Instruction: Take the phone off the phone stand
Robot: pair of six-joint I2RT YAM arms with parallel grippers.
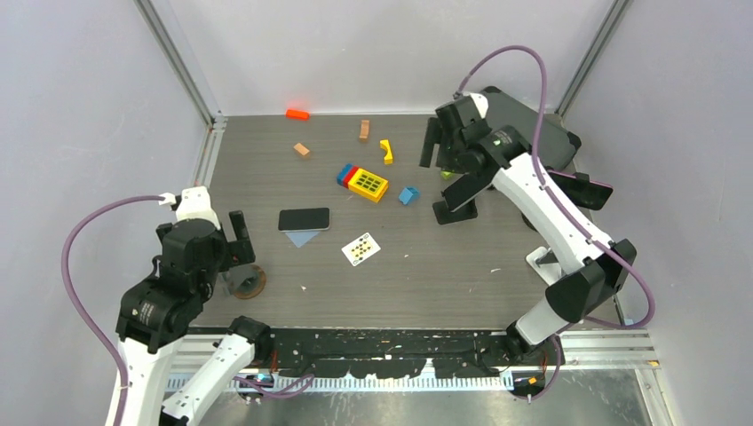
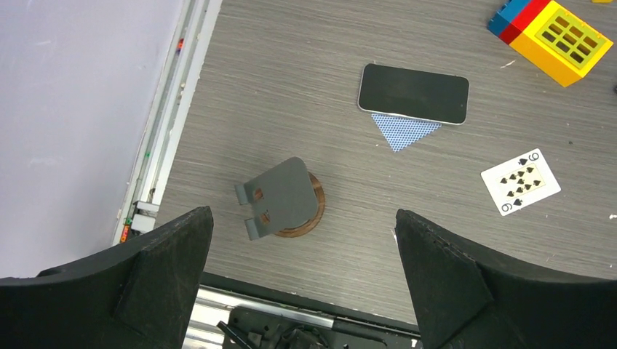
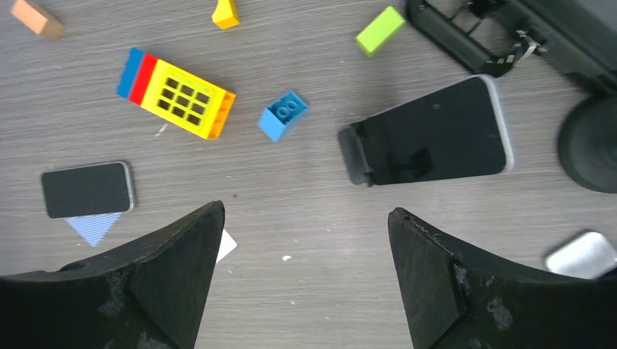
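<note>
A black phone (image 1: pixel 304 218) lies flat on the table, over a blue card; it also shows in the left wrist view (image 2: pixel 413 94). A grey phone stand on a round wooden base (image 1: pixel 248 281) stands empty near my left gripper (image 1: pixel 219 244), which is open and empty, with the stand (image 2: pixel 282 198) just ahead of its fingers. A second dark phone (image 3: pixel 436 138) leans on another grey stand (image 3: pixel 352 154), seen from the top at mid right (image 1: pixel 461 193). My right gripper (image 1: pixel 444 142) hovers above and behind it, open and empty.
A yellow, red and blue block (image 1: pixel 363 181), a blue brick (image 1: pixel 408 195), a playing card (image 1: pixel 360 248) and small orange (image 1: pixel 297 114), tan (image 1: pixel 302 149) and yellow (image 1: pixel 386 151) pieces lie mid-table. A green block (image 3: pixel 380 30) and dark equipment (image 1: pixel 568 151) sit at the right.
</note>
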